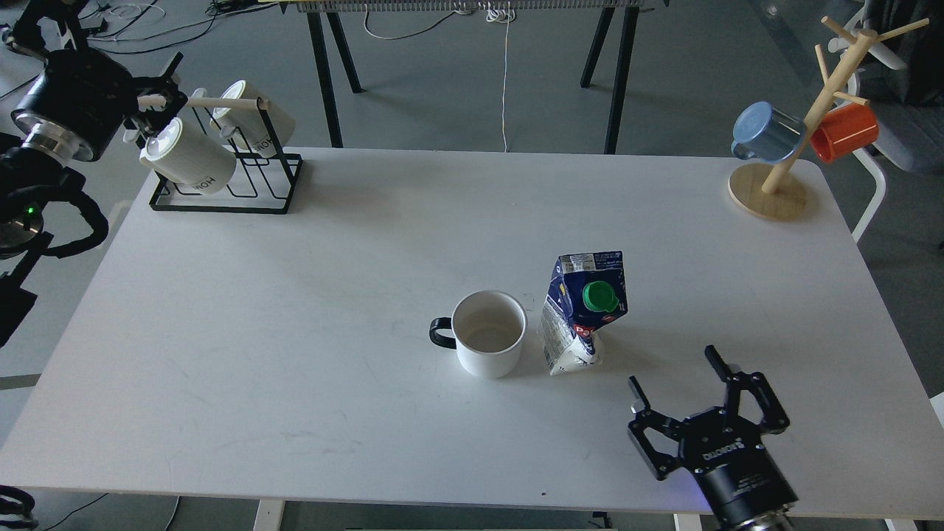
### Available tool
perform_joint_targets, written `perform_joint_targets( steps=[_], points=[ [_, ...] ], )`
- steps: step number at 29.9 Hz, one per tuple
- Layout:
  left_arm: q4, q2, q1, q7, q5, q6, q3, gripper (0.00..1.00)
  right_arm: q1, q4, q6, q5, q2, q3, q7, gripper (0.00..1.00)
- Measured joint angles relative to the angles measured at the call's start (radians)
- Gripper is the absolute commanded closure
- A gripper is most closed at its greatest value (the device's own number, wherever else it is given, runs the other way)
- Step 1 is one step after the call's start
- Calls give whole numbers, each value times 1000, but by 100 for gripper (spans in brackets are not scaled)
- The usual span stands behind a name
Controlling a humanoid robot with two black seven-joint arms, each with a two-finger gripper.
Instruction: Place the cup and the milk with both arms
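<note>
Here, the cup (489, 333) sits upright mid-table (295, 354), handle at 9 o'clock, milk (582, 313) just beside it at 3 o'clock, carton leaning a bit. Right gripper (675, 380) is nearer, w/ the milk at its 11 o'clock; fingers spread wide, holding nothing. Left gripper (151, 99) is far off at 10 o'clock by the mug rack (236, 184); can't tell its opening

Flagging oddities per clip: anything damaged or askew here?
Yes: the milk carton beside the cup looks crumpled, its lower body pinched and its top leaning. Nothing looks spilled on the table.
</note>
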Motion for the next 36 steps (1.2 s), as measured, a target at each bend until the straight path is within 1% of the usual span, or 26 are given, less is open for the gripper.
perform_joint_targets(
  steps=[5, 8, 11, 15, 22, 29, 31, 36],
  points=[
    [-1, 18, 4, -2, -2, 0, -5, 1, -36, 15, 0, 0, -86, 185, 0, 2],
    [-1, 5, 6, -7, -7, 0, -6, 0, -22, -1, 0, 2, -106, 305, 0, 1],
    [-2, -19, 8, -7, -8, 0, -15, 0, 42, -33, 0, 2, -111, 395, -1, 1],
    [-2, -42, 12, -3, -9, 0, -42, 1, 168, -118, 0, 2, -126, 434, -3, 1],
    [-1, -62, 37, -1, -21, 0, -77, 0, 409, -268, 0, 0, -184, 402, -12, 1],
    [-1, -95, 57, 0, -32, 0, -114, 0, 735, -513, 0, 2, -189, 276, -18, 1],
    [-1, -108, 57, 0, -33, 0, -129, 0, 817, -580, 0, 8, -189, 229, -31, 1],
    [-2, -134, 64, -1, -33, 0, -146, 1, 1020, -755, 0, 51, -189, 99, -80, 1]
  ],
)
